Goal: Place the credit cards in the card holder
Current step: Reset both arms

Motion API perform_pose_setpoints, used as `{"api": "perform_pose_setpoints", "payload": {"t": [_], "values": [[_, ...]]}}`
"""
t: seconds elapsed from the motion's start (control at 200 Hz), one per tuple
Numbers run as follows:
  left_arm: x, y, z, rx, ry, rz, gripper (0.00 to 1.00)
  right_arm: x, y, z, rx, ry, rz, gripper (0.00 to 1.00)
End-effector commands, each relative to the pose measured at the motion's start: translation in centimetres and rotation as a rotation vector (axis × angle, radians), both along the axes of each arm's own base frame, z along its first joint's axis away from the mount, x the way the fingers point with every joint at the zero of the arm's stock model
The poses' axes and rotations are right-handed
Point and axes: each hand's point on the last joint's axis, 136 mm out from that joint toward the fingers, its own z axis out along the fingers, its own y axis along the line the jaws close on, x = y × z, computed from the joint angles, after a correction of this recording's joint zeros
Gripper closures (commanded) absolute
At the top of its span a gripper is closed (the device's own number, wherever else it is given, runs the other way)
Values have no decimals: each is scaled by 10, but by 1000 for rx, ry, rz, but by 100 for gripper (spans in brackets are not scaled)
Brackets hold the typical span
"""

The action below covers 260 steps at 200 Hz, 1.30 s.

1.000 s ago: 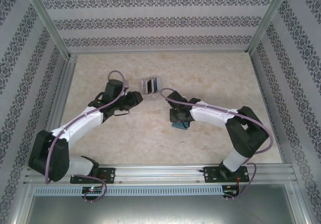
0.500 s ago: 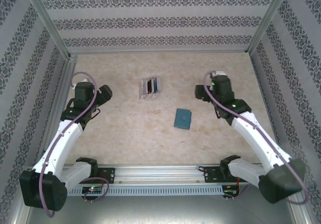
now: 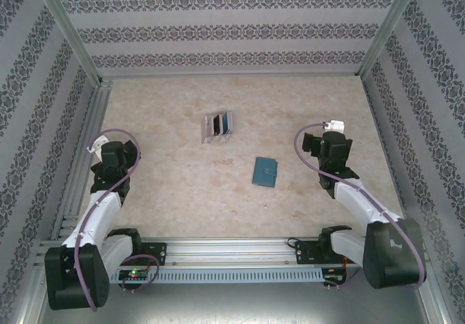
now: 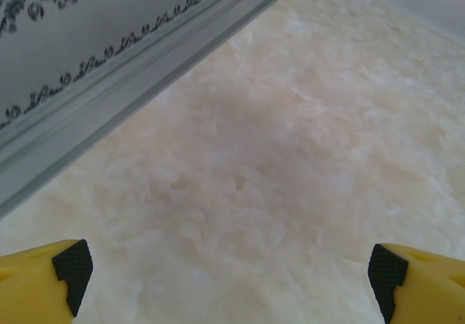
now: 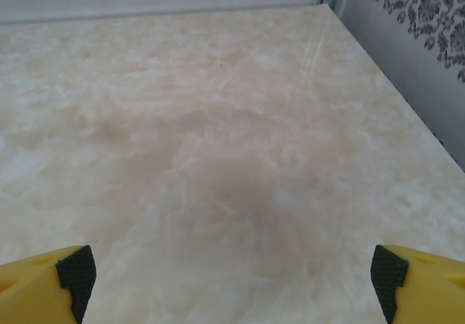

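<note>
The left gripper (image 4: 231, 269) and right gripper (image 5: 231, 269) are held spread and empty at opposite sides, the thin coloured plastic credit cards (image 3: 220, 124) stood in a clear box (image 3: 206, 132) midway between (farther back), the soft teal card holder (image 3: 264, 171) nearer the right.

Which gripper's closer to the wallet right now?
The right gripper, off the teal wallet's right side; the left gripper is clearly farther away, on the opposite side.
</note>
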Motion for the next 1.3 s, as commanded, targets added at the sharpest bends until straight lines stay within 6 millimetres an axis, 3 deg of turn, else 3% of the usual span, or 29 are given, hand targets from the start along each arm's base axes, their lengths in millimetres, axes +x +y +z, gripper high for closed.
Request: {"api": "perform_pose_setpoints", "payload": {"t": [0.0,0.115,0.25,0.45,0.64,0.894,1.294], "values": [[21,8,22,148,-103,-45,0,12,-3,7,-22,-132,-5,2],[30,-1,9,151,-129,-110,0,20,0,-5,-28,-148,17,2],[40,-16,9,129,-216,-195,0,27,12,-3,-47,-165,99,2],[49,-27,7,164,-247,-281,0,36,25,-19,-45,-151,174,2],[62,-41,-9,166,-239,-369,0,40,24,-29,-29,-155,183,2],[101,-96,-39,270,-108,-618,1,43,23,-32,10,-130,204,2],[101,-91,-41,248,-74,-593,1,44,21,-32,40,-128,215,2]]}}
